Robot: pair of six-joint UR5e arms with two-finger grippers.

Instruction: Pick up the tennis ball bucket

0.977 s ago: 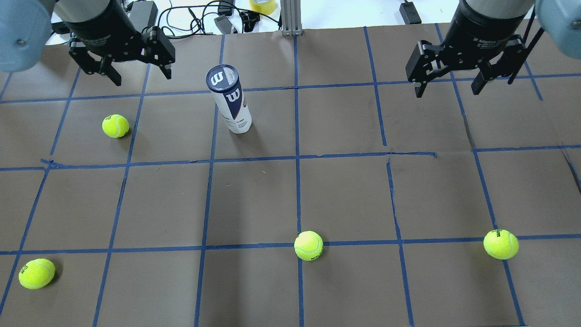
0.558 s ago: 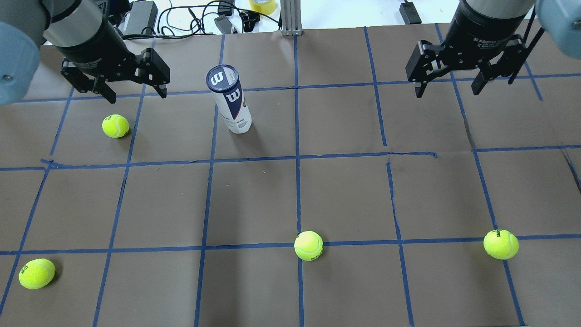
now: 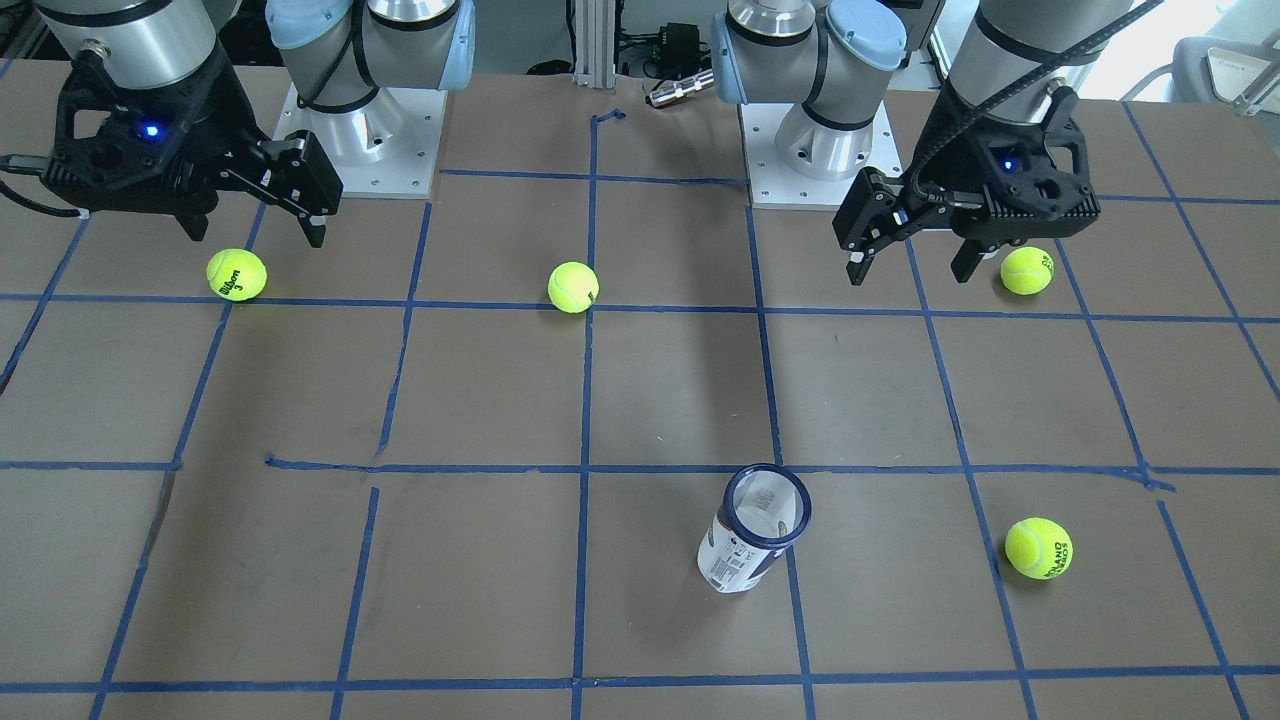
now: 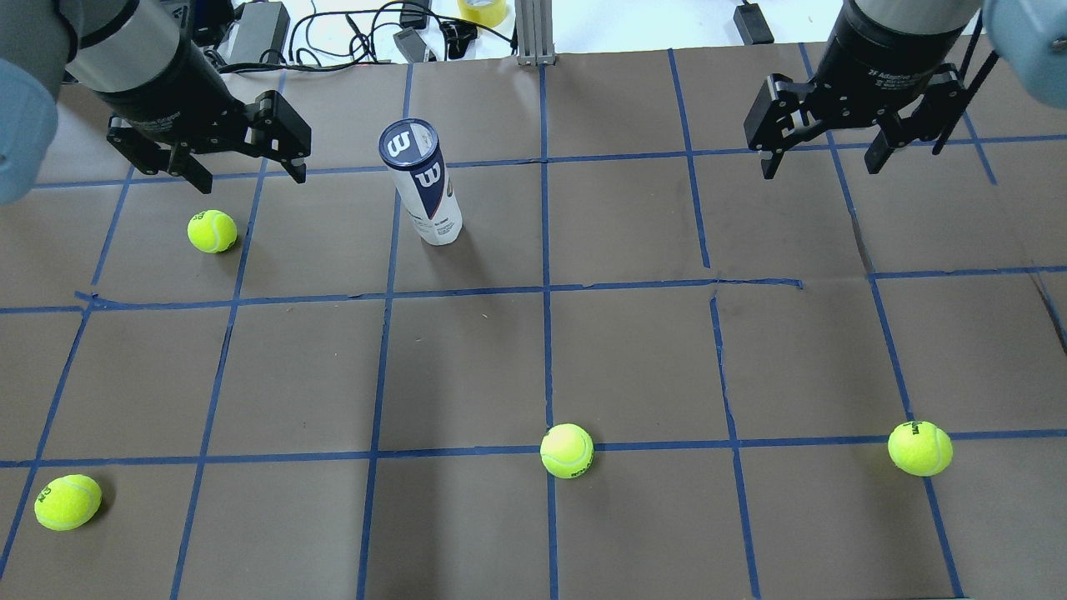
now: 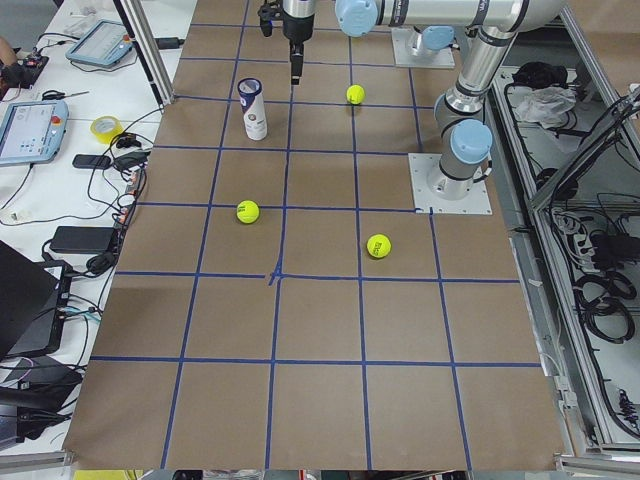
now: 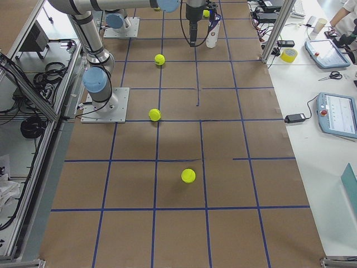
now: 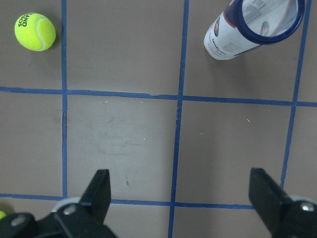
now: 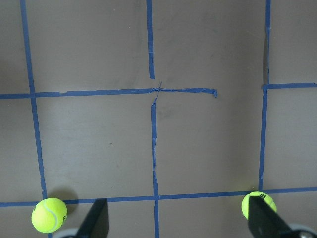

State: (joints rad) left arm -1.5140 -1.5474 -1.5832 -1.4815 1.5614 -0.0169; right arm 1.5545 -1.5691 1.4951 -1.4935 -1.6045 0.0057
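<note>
The tennis ball bucket [image 4: 425, 187] is a slim white and navy tube with white lettering. It stands upright on the brown table and also shows in the front view [image 3: 750, 540] and at the top right of the left wrist view [image 7: 247, 29]. My left gripper [image 4: 250, 179] is open and empty, hovering to the left of the bucket and apart from it. It also shows in the front view [image 3: 908, 278]. My right gripper [image 4: 819, 171] is open and empty, far to the right of the bucket, and also shows in the front view [image 3: 255, 238].
Several loose yellow-green tennis balls lie on the table: one just below the left gripper [image 4: 212, 231], one at front centre [image 4: 567, 451], one at front right [image 4: 919, 448], one at front left [image 4: 67, 502]. Cables and a tape roll [image 4: 482, 10] lie beyond the far edge.
My left gripper has shifted down and slightly left in the overhead view, closer to the ball below it. The bucket, the balls and the right gripper have not moved.
</note>
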